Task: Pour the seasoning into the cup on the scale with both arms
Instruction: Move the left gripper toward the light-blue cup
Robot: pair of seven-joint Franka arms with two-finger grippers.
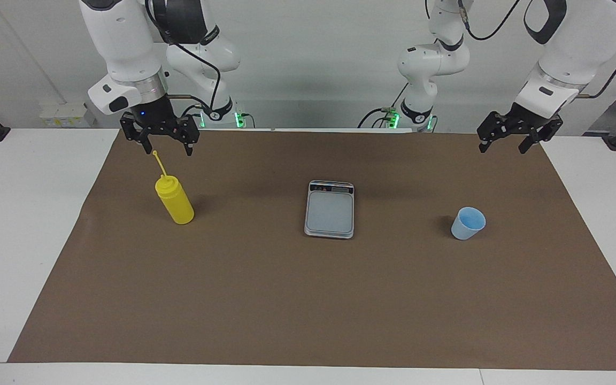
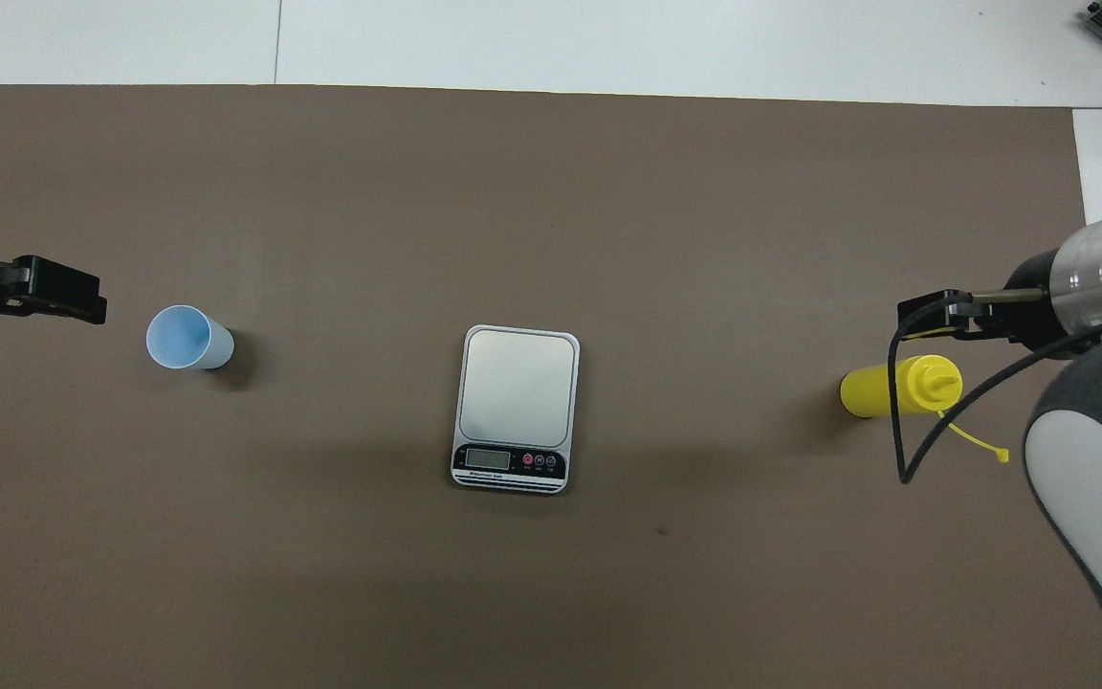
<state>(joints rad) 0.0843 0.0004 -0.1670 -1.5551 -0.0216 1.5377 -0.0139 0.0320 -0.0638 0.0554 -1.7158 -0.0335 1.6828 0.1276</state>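
text: none legible | scale [image 2: 517, 407] display strip: small print and button marks too small to read

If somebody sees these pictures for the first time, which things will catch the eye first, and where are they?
The bright yellow seasoning bottle stands upright at the right arm's end of the brown mat, with the right gripper hanging over it, jaws open. In the middle lies the grey scale, nothing on its plate. The light-blue cup stands at the left arm's end, and the left gripper hangs above the mat's edge, jaws open.
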